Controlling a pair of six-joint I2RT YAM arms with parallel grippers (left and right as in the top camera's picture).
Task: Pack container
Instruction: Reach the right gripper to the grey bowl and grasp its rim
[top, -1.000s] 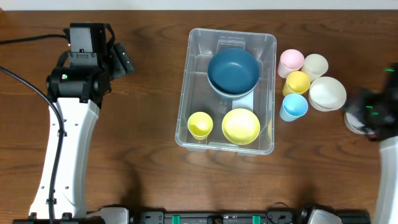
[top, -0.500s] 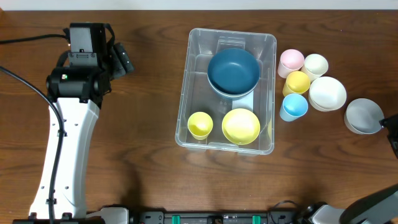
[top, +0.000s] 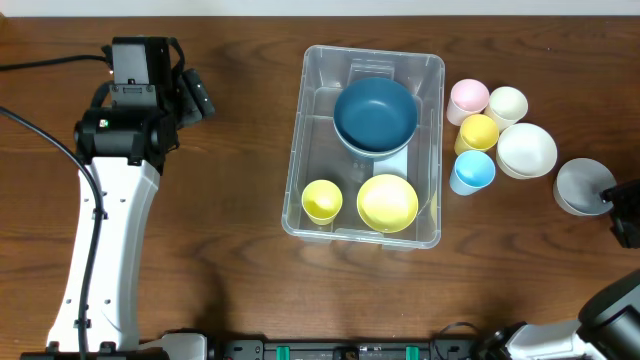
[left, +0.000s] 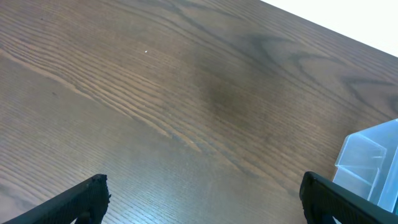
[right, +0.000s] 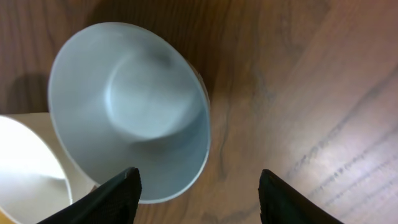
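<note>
The container (top: 312, 150), a large clear bin, stands mid-table and holds a dark blue bowl (top: 375, 112), a yellow bowl (top: 387, 202) and a yellow cup (top: 322, 200). Only its corner (left: 370, 162) shows in the left wrist view. A grey bowl (top: 583, 186) sits at the far right. My right gripper (top: 625, 205) is at the right edge beside it, open. In the right wrist view the right gripper (right: 202, 199) straddles the grey bowl's (right: 134, 106) near rim, one finger over the bowl and one outside. My left gripper (top: 195, 95) (left: 205, 202) hangs open over bare wood, far left.
Right of the bin stand a pink cup (top: 468, 98), a cream cup (top: 507, 104), a yellow cup (top: 478, 132), a blue cup (top: 472, 172) and a white bowl (top: 526, 150). The white bowl (right: 25, 168) nearly touches the grey one. The left arm's cable trails at the far left.
The right arm, which covered the grey bowl a second ago, drew off to the right edge and has come back slightly toward the bowl. The left arm has not moved.
</note>
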